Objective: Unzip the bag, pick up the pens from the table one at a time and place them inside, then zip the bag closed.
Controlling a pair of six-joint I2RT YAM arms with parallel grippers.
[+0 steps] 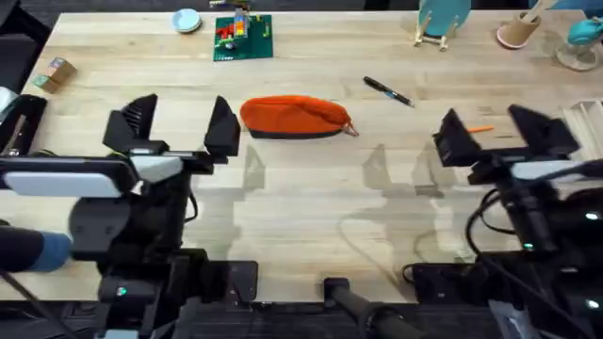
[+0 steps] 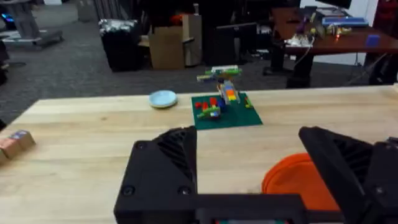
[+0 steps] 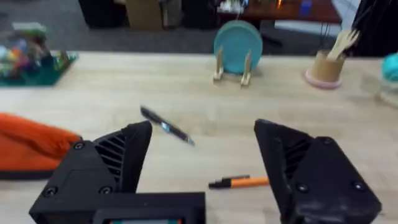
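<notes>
1. While both arms hovered well above the table [image 1: 311,207], the bag [image 1: 297,118] lay on its side on the wood, its zipper closed as far as could be seen and its small pull tab at the end nearer the black pen.
2. Beyond that end of the bag, the black pen [image 1: 388,91] lay slanted on the table, apart from the fabric.
3. Farther from the bag than the black pen, the orange pen [image 1: 479,130] lay on the wood beyond the fingers of the right pincer [image 1: 506,132], untouched.
4. That right pincer stood with its fingers wide apart, holding nothing; its wrist view showed the orange pen [image 3: 239,182] lying crosswise in the gap.
5. On the bag's other side, the left pincer [image 1: 184,127] also had its fingers spread wide and held nothing, one finger just beside the bag's rounded end [image 2: 298,183].
6. Behind the bag, a green baseplate with toy bricks [image 1: 242,36] and a small blue dish [image 1: 187,20] rested near the table's far edge.
</notes>
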